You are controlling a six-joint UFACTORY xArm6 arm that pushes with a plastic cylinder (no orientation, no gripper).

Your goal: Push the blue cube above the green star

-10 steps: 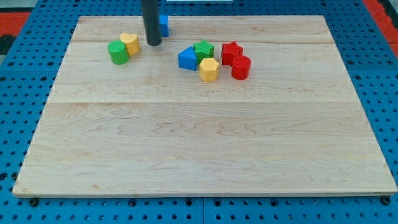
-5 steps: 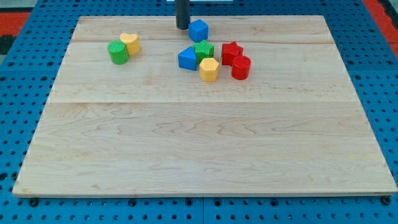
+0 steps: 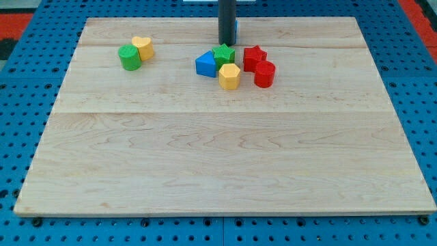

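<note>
The green star (image 3: 224, 54) sits near the board's top middle, in a cluster with other blocks. My tip (image 3: 226, 43) is just above the star, toward the view's top. The blue cube (image 3: 235, 29) is almost hidden behind the rod; only a thin blue edge shows on the rod's right side, above the star.
Around the star are a blue triangular block (image 3: 205, 64), a yellow hexagonal block (image 3: 229, 76), a red star (image 3: 254, 57) and a red cylinder (image 3: 264, 74). A green cylinder (image 3: 129, 57) and a yellow block (image 3: 143, 48) stand at the upper left. The wooden board (image 3: 218, 150) lies on a blue pegboard.
The rod moved from the upper left rightward along the top of the board. The blue cube went right with it and now sits behind the rod, above the green star.
</note>
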